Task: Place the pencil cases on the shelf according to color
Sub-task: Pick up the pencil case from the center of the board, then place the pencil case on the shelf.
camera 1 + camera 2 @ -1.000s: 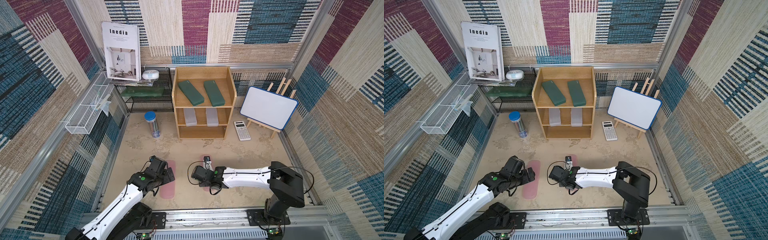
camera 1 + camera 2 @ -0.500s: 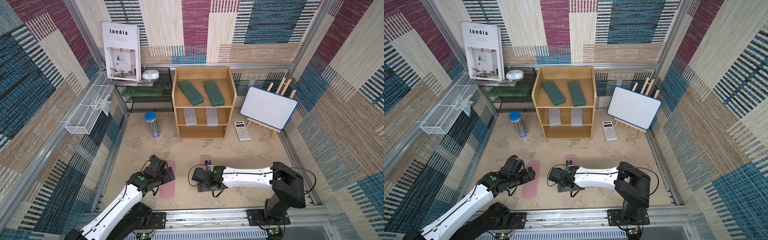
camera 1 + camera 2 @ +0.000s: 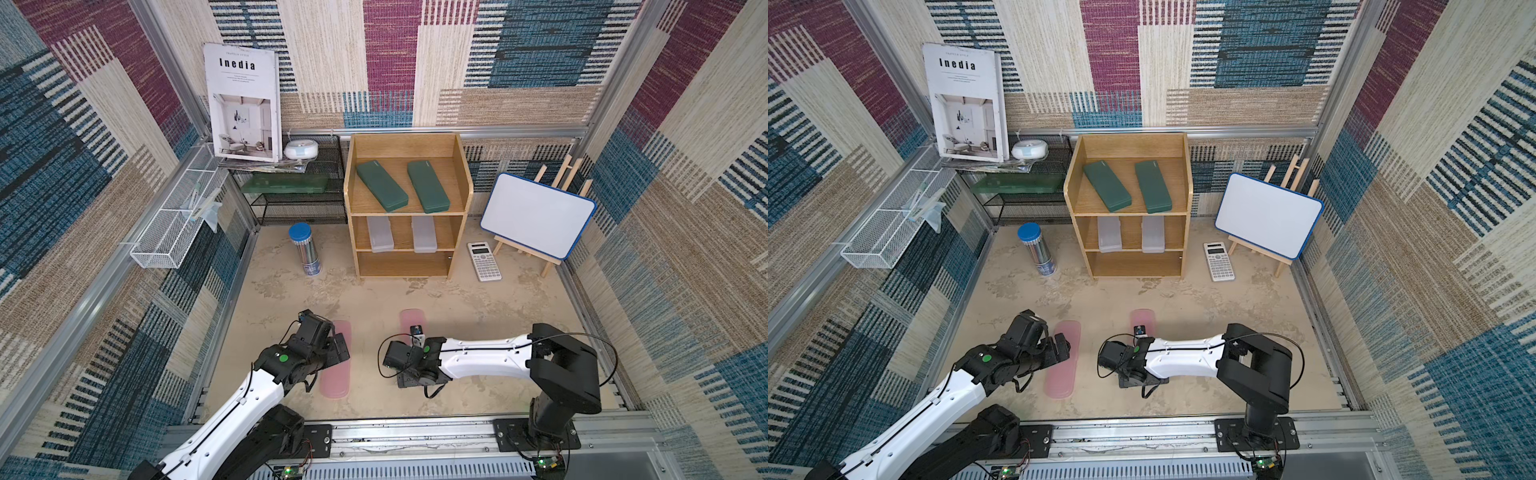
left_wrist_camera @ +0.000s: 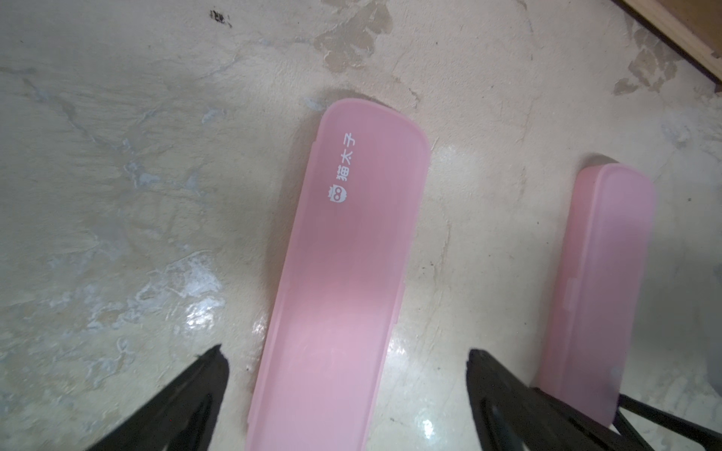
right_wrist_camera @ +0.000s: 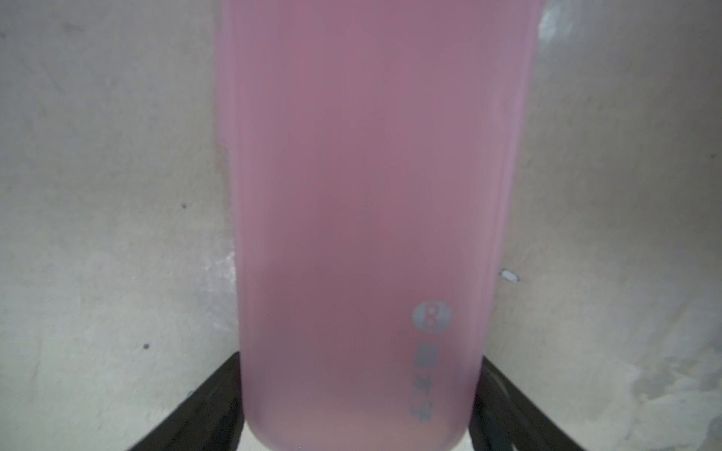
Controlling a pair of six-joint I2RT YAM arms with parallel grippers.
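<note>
Right gripper (image 5: 359,357) straddles pink pencil case (image 5: 371,175), clear only in right wrist view.

We read "Inedia" in black on the white magazine (image 3: 243,104) cover in a top view. The pink pencil case (image 4: 340,273) carries white characters 猫太子 beside a small logo. The second pink pencil case (image 5: 371,195) bears grey print too blurred for us.

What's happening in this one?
Sorting is two-thirds done: both green cases lie on the top tier of the shelf, and both frosted cases on the middle. The open left gripper hovers above one pink case on the table. The right gripper has its jaws flanking the second pink case; grip unclear.
</note>
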